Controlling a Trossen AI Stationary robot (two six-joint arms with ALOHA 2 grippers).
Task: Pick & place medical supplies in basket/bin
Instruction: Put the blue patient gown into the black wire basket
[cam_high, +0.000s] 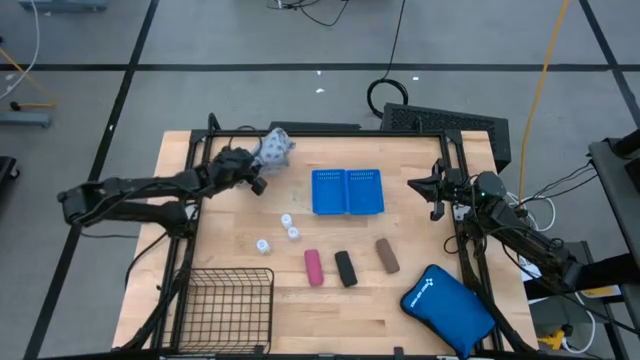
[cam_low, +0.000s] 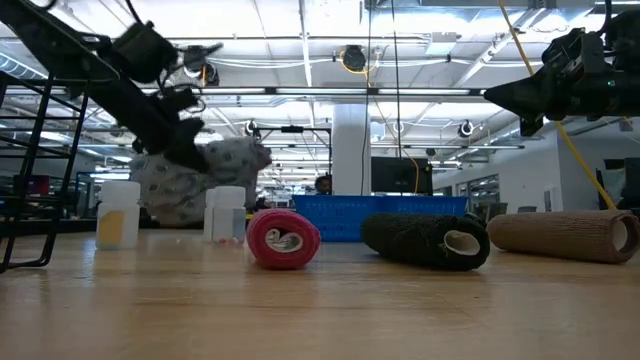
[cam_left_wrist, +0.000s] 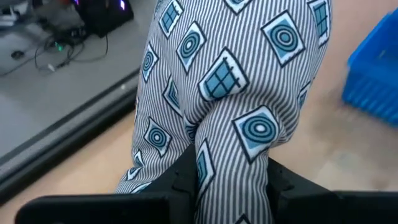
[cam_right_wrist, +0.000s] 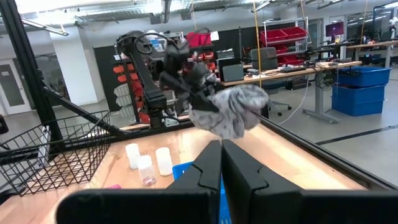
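Left tool (cam_high: 262, 160) pinches the patterned soft pack (cam_high: 275, 148) aloft.

Patterned soft pack (cam_high: 275, 148) aloft above table's far-left corner

On your table (cam_high: 230, 250), the soft pack (cam_high: 274, 148) hangs off the surface in the left gripper (cam_high: 262, 165), near the far edge, left of the two-compartment tray (cam_high: 347, 191). You find three vials (cam_high: 281, 231) between tray and wire basket (cam_high: 225, 307), which sits at the near left corner. Three rolls (cam_high: 345, 266) lie in a row nearer you, with the zip pouch (cam_high: 448, 308) to their right.
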